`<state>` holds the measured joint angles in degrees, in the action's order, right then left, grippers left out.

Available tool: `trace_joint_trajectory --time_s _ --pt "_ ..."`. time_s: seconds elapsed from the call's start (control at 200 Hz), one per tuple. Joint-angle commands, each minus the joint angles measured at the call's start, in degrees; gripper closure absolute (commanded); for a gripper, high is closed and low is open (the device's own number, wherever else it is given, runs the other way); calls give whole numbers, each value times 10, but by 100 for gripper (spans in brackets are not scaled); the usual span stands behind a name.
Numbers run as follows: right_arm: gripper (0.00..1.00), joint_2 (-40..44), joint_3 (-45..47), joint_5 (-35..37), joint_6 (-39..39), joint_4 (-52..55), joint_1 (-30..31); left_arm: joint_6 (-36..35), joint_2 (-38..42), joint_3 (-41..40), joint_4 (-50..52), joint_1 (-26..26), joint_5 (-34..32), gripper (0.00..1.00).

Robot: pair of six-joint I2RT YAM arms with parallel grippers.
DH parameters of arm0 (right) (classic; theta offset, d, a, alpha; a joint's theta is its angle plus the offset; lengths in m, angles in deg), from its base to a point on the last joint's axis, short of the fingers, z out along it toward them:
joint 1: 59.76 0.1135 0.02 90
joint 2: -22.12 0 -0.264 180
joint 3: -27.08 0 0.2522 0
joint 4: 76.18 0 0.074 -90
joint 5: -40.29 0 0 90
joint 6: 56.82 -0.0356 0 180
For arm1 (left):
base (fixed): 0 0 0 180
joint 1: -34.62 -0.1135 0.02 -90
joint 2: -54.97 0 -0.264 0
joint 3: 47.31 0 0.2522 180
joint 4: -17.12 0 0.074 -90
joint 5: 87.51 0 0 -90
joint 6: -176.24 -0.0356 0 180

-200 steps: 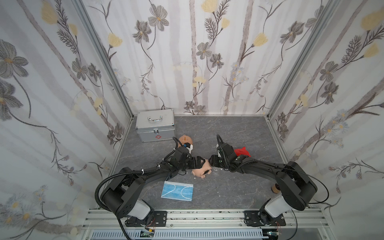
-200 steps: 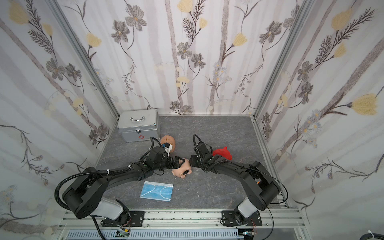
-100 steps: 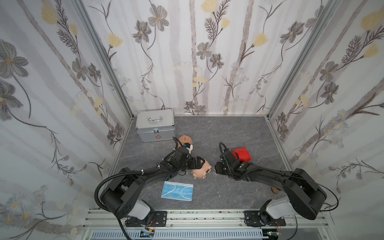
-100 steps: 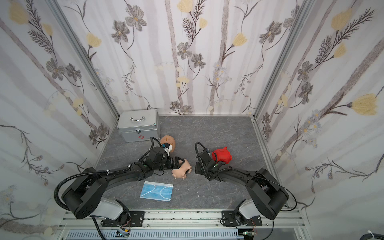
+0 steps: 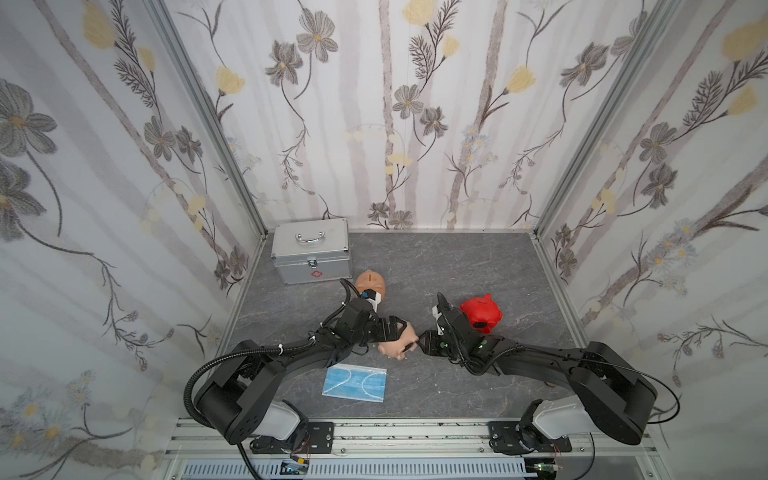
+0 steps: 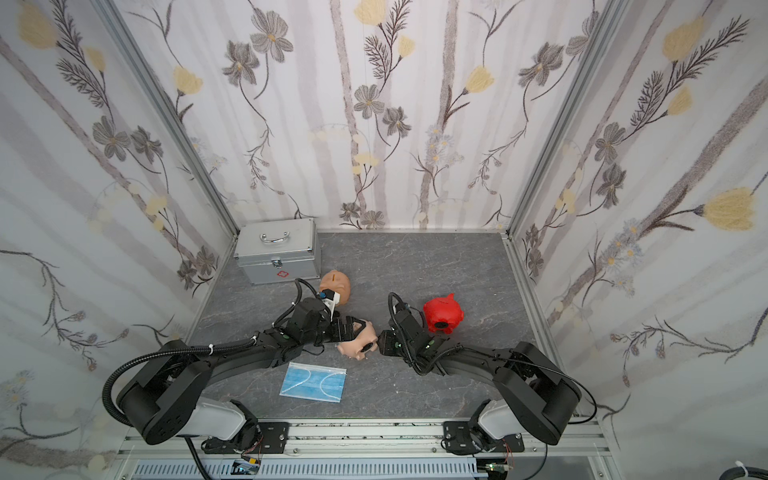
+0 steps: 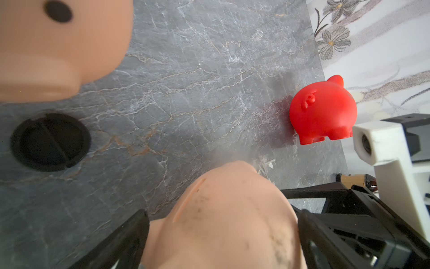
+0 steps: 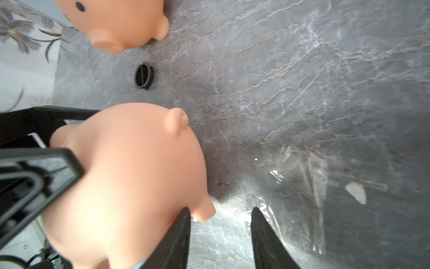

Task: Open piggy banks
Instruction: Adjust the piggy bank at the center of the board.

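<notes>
Left gripper (image 7: 221,221) clamped across peach pig (image 8: 130,177), right gripper (image 8: 220,211) half-open, empty, beside its foot, loose plug (image 8: 144,75) on floor (image 8: 302,93) near second pig (image 8: 116,21), red pig (image 5: 482,313) well apart

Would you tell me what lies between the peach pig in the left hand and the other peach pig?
A loose black plug lies on the table between the held pig and the far pig, clearest in the left wrist view.
</notes>
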<state>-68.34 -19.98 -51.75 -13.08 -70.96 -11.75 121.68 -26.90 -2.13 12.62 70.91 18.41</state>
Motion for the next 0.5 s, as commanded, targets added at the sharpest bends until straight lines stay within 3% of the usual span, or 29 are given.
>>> trace_joint_trajectory --time_s 0.0,0.255,0.415,0.495 --pt "56 -4 -3 -27 -9 -58 2 13 6 -18 19 -10 -14 0" --pt "55 19 11 20 -9 -72 4 33 10 -50 -11 -23 -5 0" --pt "45 97 78 90 22 -168 15 38 9 -58 -19 -24 -6 0" --pt "34 122 125 113 46 -258 16 41 7 -60 -23 -25 -7 0"
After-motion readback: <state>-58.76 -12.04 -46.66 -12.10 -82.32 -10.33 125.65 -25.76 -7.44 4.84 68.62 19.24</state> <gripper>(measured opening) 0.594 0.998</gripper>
